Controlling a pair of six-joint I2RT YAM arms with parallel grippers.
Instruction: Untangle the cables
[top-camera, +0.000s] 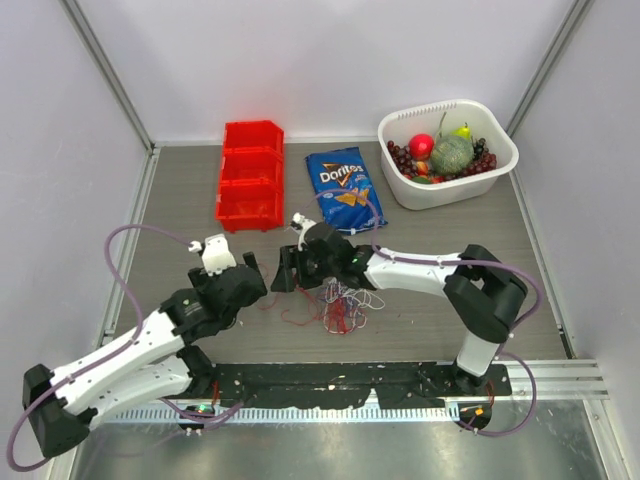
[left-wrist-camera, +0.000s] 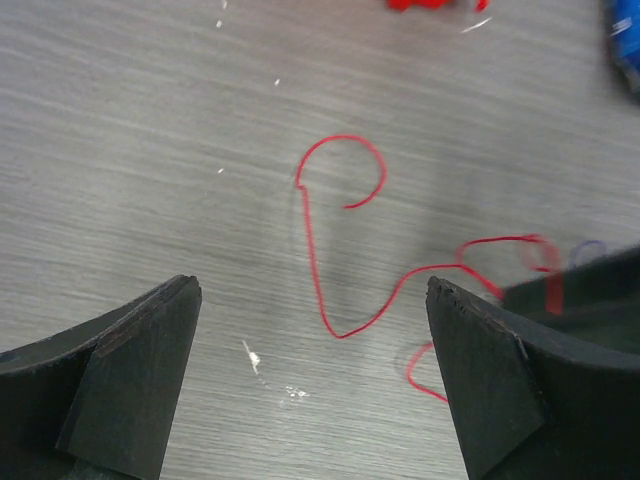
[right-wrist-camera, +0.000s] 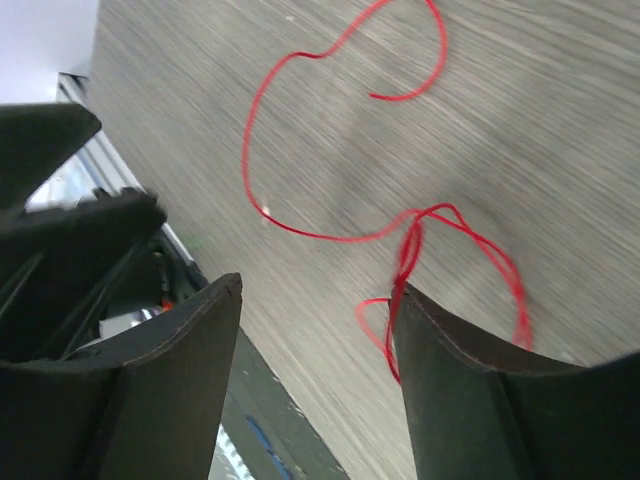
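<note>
The cables (top-camera: 342, 305) lie as a loose tangle of red, white and purple-blue wires on the grey table, just in front of my right arm's wrist. A red strand (top-camera: 292, 316) trails left from it. My left gripper (top-camera: 250, 268) is open and empty; in the left wrist view (left-wrist-camera: 312, 300) a single red strand (left-wrist-camera: 318, 265) lies on the table just beyond its tips. My right gripper (top-camera: 285, 275) is open, close to the left one. In the right wrist view (right-wrist-camera: 318, 290) red loops (right-wrist-camera: 410, 245) lie against its right finger's tip.
Red bins (top-camera: 250, 175) stand at the back left, a blue Doritos bag (top-camera: 345, 188) at the back middle and a white basket (top-camera: 500, 165) of fruit at the back right. A black rail (top-camera: 350, 385) runs along the near edge.
</note>
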